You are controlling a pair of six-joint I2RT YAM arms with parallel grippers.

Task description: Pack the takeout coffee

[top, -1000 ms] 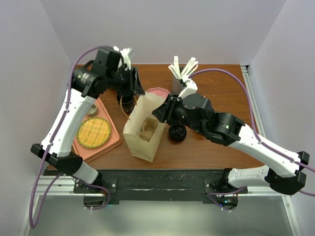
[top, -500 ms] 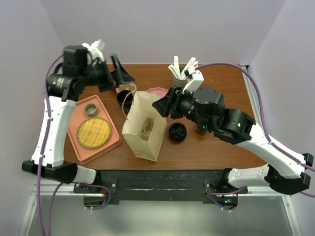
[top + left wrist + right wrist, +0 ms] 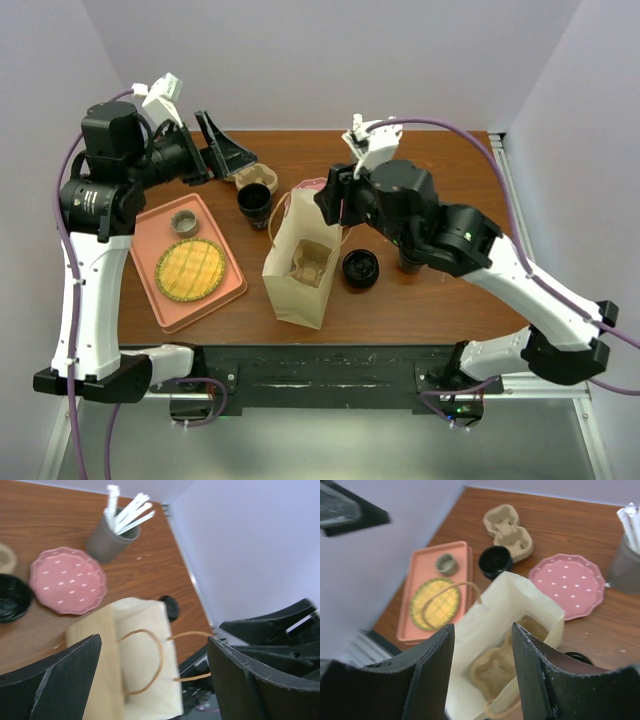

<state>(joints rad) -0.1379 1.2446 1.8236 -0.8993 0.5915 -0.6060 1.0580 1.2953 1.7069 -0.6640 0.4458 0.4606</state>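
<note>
**Inventory.** One paper bag stands upright and open near the middle of the table, with two cord handles at its rim. Cup carriers: two. One moulded-pulp carrier lies at the bottom of the bag. The second carrier sits on the table behind the bag, just beside one black cup. Two black round pieces lie right of the bag; cups or lids, I cannot tell. One pink dotted plate. One grey holder of white stirrers. One orange tray bearing one yellow woven mat and one small grey ring.

**Pincers.** My left pincer is spread wide and empty, over the table's far left. My right pincer stands partly open above the bag's mouth, gripping nothing.

**View differences.** The right wrist view and the view from above both look into the bag and show the carrier there. Only the left wrist view shows the holder whole — from above, my right arm covers most of it. The tray shows from above and from the right wrist, not from the left.
</note>
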